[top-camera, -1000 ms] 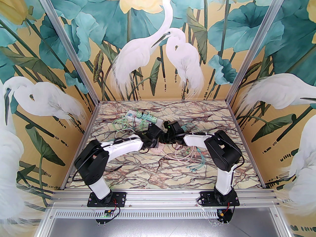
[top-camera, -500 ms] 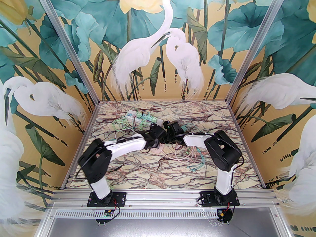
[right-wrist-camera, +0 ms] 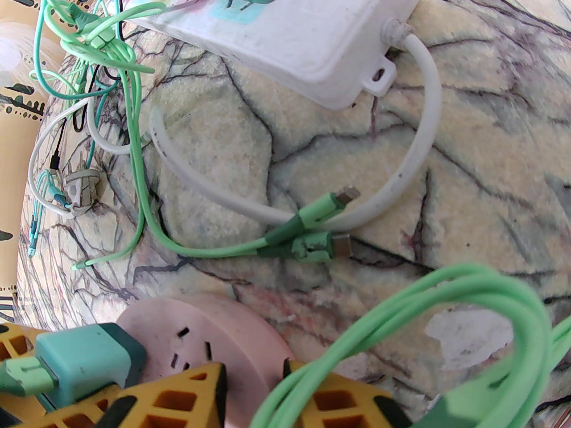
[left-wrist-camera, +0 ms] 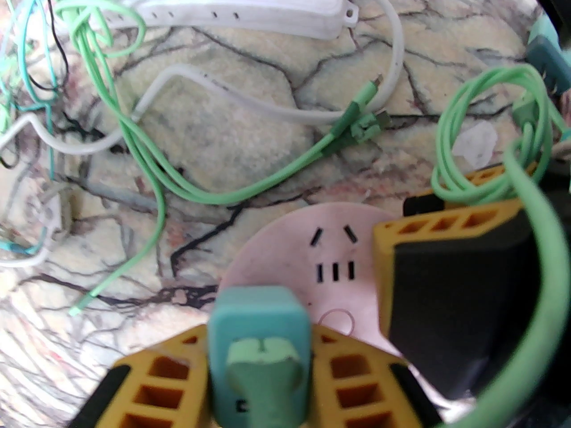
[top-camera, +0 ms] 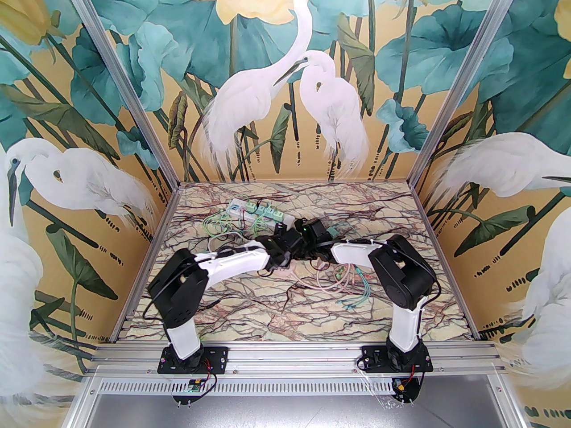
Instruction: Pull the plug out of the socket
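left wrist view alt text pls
The left gripper is shut on a teal plug at the near edge of a round pink socket. Beyond lie a white power strip and loose green cables on a marble-patterned table.

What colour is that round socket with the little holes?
The round socket is pale pink, seen best in the left wrist view.

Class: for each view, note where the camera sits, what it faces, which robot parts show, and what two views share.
Top external: above and behind, facing down at the table; left arm and right arm show.
Left wrist: on that wrist, facing down at the socket; left tool clamps the plug.
Right wrist: on that wrist, facing socket and power strip; right tool at bottom.
Shared: both wrist views show socket and plug.
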Available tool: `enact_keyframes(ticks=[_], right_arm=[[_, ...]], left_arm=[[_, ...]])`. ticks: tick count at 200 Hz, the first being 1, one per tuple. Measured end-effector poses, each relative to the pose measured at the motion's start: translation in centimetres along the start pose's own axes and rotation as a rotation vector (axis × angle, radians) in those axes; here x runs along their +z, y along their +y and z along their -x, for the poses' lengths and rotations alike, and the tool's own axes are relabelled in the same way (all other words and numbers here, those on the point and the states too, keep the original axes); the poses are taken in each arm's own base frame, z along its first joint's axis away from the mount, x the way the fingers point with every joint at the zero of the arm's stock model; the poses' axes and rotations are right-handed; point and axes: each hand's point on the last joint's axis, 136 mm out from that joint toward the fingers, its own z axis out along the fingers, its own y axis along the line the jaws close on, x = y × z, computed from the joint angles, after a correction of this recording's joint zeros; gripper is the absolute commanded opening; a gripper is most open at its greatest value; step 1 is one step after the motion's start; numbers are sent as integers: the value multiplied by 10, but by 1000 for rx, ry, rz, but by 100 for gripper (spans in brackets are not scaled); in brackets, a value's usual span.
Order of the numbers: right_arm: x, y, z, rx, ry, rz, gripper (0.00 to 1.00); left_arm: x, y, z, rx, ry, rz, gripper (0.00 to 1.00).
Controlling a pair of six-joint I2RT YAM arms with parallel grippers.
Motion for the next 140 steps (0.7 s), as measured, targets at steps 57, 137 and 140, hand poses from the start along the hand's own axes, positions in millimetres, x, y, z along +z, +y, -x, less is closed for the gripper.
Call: enact_keyframes(ticks=[57,137,140], right_arm=[[1,2,-1,-5,2,7,29],[2,3,0,-6,0,8,31],[1,3,0,-6,0,8,31]], left_arm=[[-10,-1,3,-106,20,-161,17],[-20,-14,6,-63,-6,-145,16],[-20,-14,7,-62,-7,-143,16]])
